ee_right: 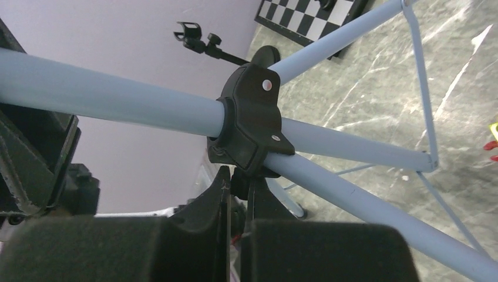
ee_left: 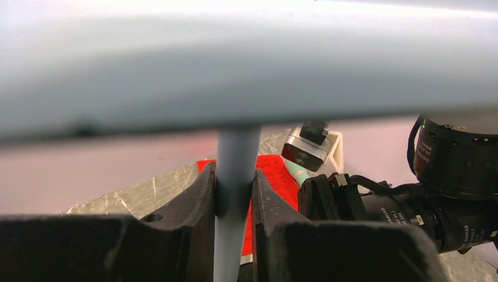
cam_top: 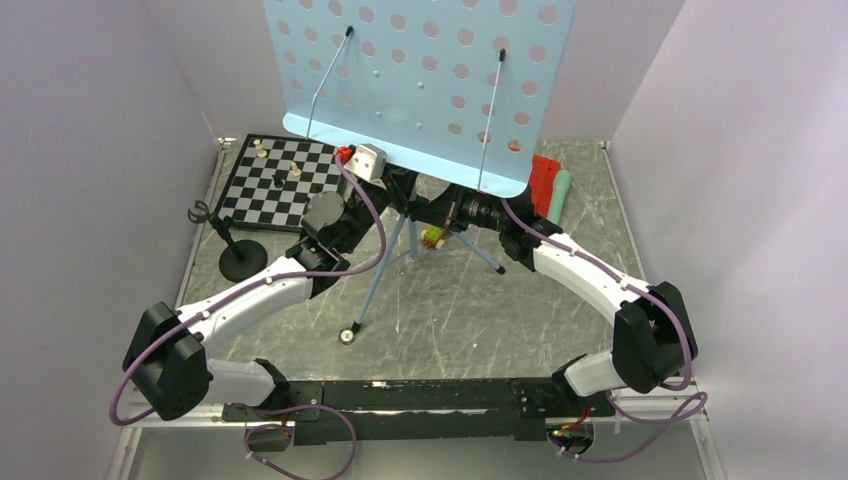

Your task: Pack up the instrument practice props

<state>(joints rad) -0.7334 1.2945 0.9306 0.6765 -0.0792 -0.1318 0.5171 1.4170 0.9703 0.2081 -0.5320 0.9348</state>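
Top external view: from the near edge both arms reach inward and meet under the desk of the light blue music stand (cam_top: pixel 420 80), which stands upright mid-table (cam_top: pixel 470 300) with its tripod legs spread. The left gripper (ee_left: pixel 235 197) is closed around the stand's pole just below the desk. The right gripper (ee_right: pixel 238 185) is drawn narrow and appears to pinch a small black part under the tripod collar (ee_right: pixel 249 120). The black mic stand (cam_top: pixel 241 262) stands apart to the left, and a small block toy (cam_top: pixel 433 237) lies beside the tripod. Farther back are the chessboard (cam_top: pixel 285 185) on the left, and on the right the red pages (cam_top: pixel 543 178) with the mint-green microphone (cam_top: pixel 560 195) just beside them. No container is in view. Assessment: nothing is packed; folding the stand appears to be the step in hand, with all other props outstanding.
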